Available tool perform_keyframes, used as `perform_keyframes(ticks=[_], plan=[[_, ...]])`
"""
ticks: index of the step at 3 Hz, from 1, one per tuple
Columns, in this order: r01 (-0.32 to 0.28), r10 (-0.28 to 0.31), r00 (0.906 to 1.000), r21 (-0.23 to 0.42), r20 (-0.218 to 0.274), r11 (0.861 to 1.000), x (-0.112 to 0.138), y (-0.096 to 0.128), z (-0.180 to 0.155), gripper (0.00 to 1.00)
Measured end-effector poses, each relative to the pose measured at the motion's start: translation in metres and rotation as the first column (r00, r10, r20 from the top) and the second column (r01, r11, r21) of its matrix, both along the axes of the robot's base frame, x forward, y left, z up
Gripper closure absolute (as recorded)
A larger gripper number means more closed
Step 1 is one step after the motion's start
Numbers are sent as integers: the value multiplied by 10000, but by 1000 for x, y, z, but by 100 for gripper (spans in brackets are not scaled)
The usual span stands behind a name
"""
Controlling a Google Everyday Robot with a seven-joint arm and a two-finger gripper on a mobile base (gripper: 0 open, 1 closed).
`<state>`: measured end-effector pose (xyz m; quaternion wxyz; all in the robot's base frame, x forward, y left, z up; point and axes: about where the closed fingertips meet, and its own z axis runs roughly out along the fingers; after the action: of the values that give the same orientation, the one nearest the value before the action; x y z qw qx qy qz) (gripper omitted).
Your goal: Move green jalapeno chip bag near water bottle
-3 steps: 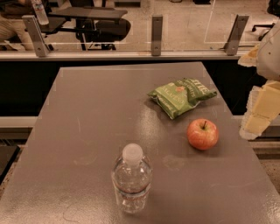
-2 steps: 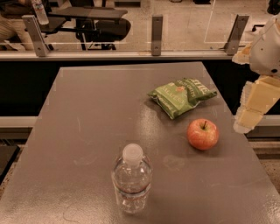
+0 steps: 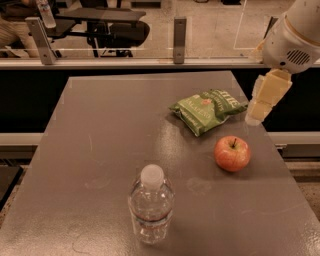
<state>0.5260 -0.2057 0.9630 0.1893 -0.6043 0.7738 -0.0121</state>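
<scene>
The green jalapeno chip bag (image 3: 207,110) lies flat on the grey table (image 3: 100,150), right of centre toward the far side. The water bottle (image 3: 150,205), clear with a white cap, stands upright near the front edge. My gripper (image 3: 261,107) hangs from the white arm at the table's right edge, just right of the bag and above the table surface. Its cream-coloured fingers point down beside the bag's right end.
A red-yellow apple (image 3: 232,153) sits on the table in front of the bag, near the right edge. Behind the table runs a glass rail with metal posts (image 3: 180,32). A small distant bottle (image 3: 45,12) and chairs stand beyond it.
The arm and gripper have moved left and toward the far side, from beside the apple at the table's right edge to next to the chip bag. The bag, apple and bottle have not moved.
</scene>
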Motion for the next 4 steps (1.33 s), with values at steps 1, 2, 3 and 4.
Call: perform_keyframes(ticks=[1, 2, 3, 4], plan=[[140, -141, 9999, 290, 33, 9995, 38, -1, -12, 0], [42, -38, 10000, 523, -76, 9986, 69, 5, -31, 0], [-120, 144, 9993, 674, -354, 9977, 87, 12, -55, 0], [-345, 386, 9974, 664, -617, 9972, 95, 18, -75, 0]])
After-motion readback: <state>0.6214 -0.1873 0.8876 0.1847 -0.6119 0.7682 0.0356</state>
